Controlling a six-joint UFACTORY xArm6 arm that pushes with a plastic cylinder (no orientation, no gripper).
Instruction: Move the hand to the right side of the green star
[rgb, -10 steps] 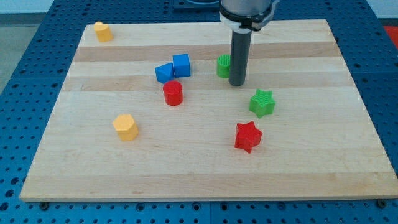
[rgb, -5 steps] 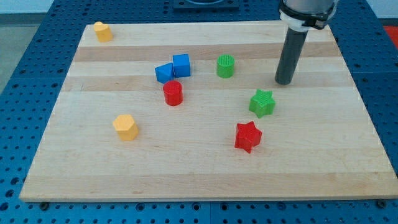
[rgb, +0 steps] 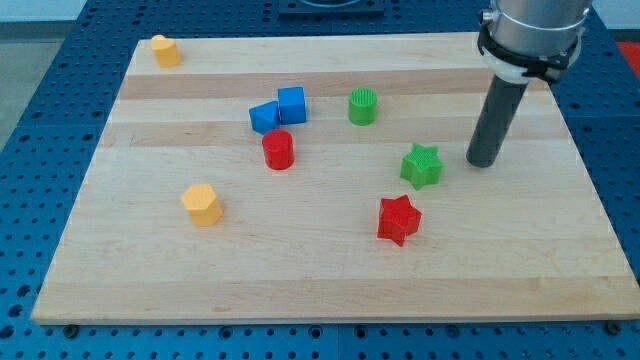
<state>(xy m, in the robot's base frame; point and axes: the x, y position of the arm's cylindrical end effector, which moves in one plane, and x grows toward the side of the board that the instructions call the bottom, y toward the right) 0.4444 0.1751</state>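
The green star lies on the wooden board, right of centre. My tip rests on the board just to the star's right, at about the same height in the view, with a small gap between them. The dark rod rises from the tip toward the view's top right. The tip touches no block.
A red star lies below the green star. A green cylinder is up and left of it. Two blue blocks and a red cylinder sit left of centre. Yellow blocks lie at the left and top left.
My tip has moved from beside the green cylinder toward the view's right and then down, ending just right of the green star. No block has moved.
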